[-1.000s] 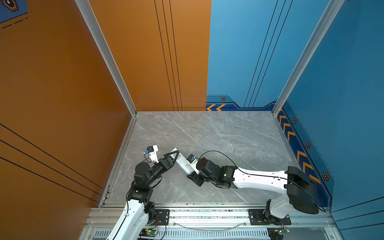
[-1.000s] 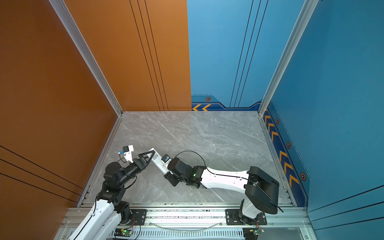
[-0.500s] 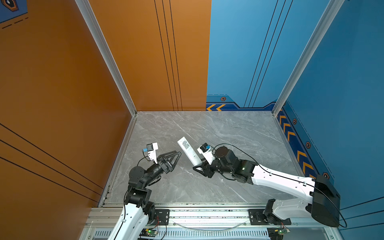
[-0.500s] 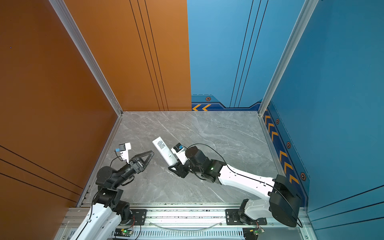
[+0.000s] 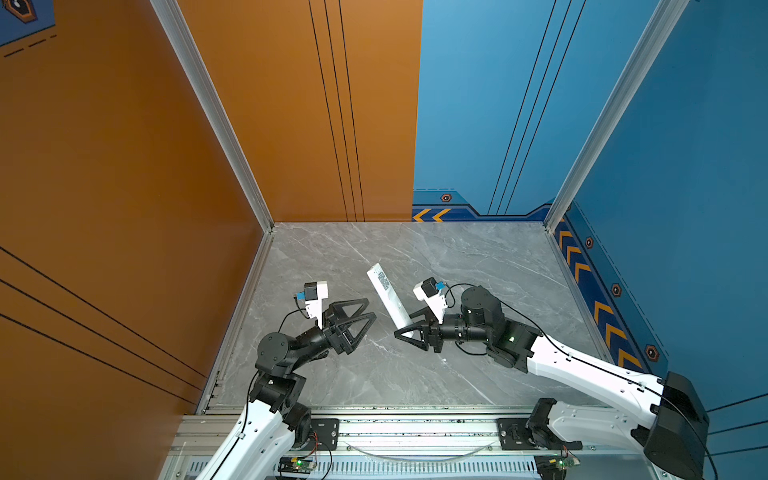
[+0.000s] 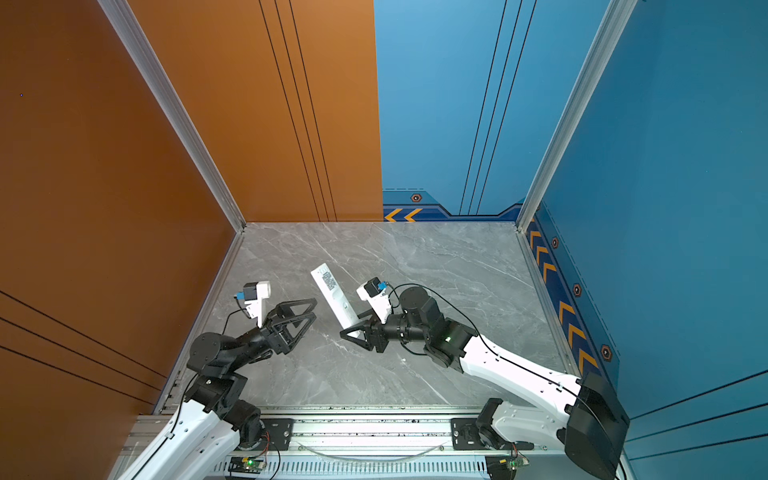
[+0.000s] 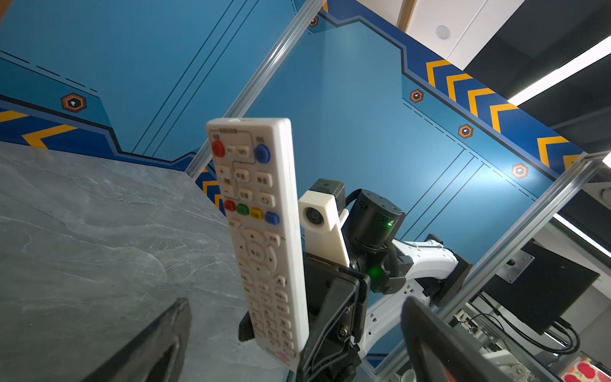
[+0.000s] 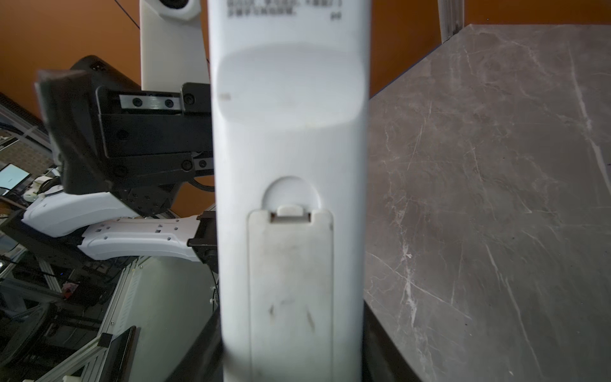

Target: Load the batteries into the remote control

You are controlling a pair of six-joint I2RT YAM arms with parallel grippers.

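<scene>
- White remote control (image 5: 386,297) is held above the grey worktop (image 5: 478,266), over its middle, tilted, button face toward the left arm (image 5: 291,349).
- Its battery cover (image 8: 291,281) sits closed on the back.
- Right jaws are clamped on its lower end.
- Left jaws stand wide apart, empty, just left of it.

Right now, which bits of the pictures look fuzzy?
Right wrist view: the long white plastic remote control sits close, its printed text smeared. Left wrist view: black fingers of the left tool blurred, buttons sharp. Both top views: crisp.
</scene>
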